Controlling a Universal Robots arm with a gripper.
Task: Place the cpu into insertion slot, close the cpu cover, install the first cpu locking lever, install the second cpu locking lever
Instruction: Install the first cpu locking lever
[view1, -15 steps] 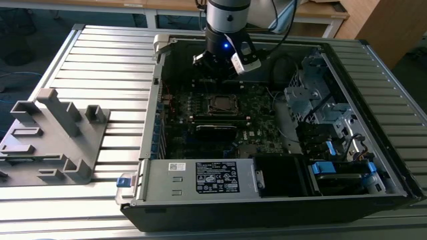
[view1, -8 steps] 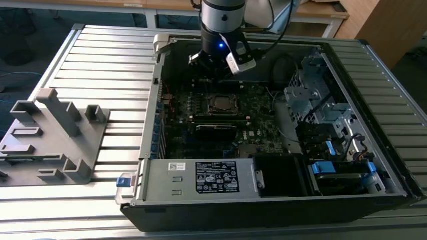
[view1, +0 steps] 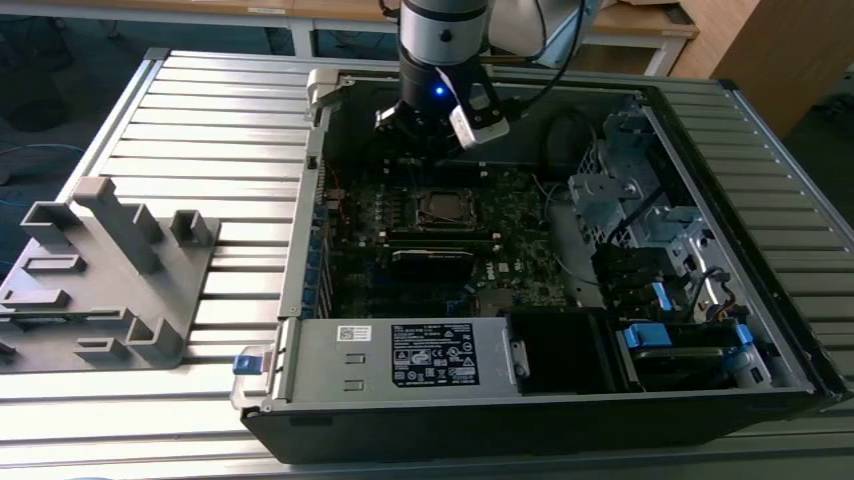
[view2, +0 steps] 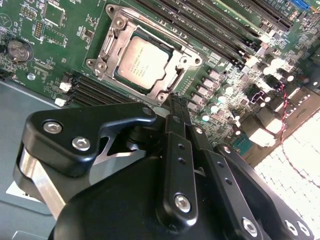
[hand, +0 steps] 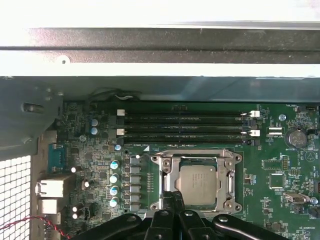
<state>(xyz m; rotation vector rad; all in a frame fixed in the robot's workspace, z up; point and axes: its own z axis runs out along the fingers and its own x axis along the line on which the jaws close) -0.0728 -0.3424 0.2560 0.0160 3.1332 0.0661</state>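
The cpu (hand: 197, 184) (view2: 140, 62), a grey-brown metal square, lies flat in the insertion slot (view1: 441, 207) on the green circuit board. The silvery cpu cover (hand: 167, 181) (view2: 111, 47) lies down around it, and the chip shows through its window. I cannot tell how the thin levers along the socket's sides stand. My gripper (hand: 174, 198) (view2: 178, 109) hovers just off one edge of the socket, its two black fingers pressed together with nothing between them. In the exterior view my gripper (view1: 424, 135) hangs over the far part of the board, inside the open computer case.
Long black memory slots (hand: 182, 127) run beside the socket. A black module (view1: 434, 262), the power supply (view1: 400, 355) and a metal drive cage (view1: 641, 195) crowd the case. The case walls (view1: 300, 250) ring the board. A grey fixture (view1: 107, 270) stands on the slatted table.
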